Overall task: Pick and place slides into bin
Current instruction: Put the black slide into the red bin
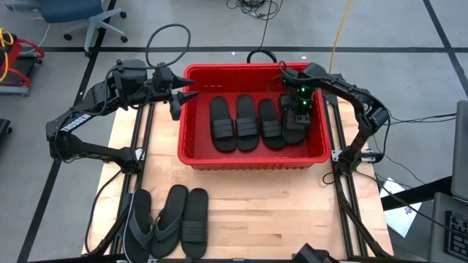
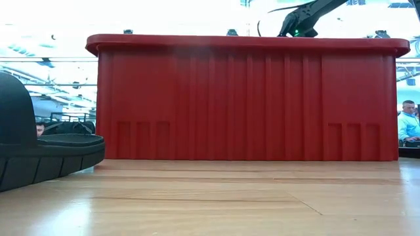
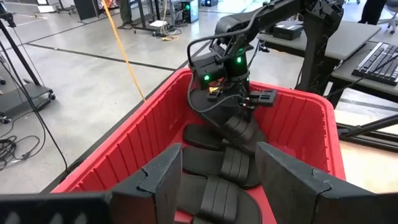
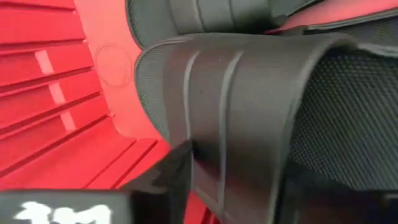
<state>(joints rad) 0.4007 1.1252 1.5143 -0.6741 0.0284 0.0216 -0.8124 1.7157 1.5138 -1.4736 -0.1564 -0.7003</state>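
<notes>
Four slides lie side by side in the bin [image 1: 191,157], long axes front to back; the fourth slide [image 1: 294,126] is nearest the right wall. Right gripper [image 1: 298,111] sits over its far end, fingers part open around the strap, touching it. Left gripper [image 1: 191,96] hangs part open, empty, at the bin's back-left corner.

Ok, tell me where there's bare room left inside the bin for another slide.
Inside the bin, the floor strip between the left wall and the leftmost slide is bare. The right side is crowded: four slides lie abreast, and the right gripper hangs over the last one by the right wall.
</notes>
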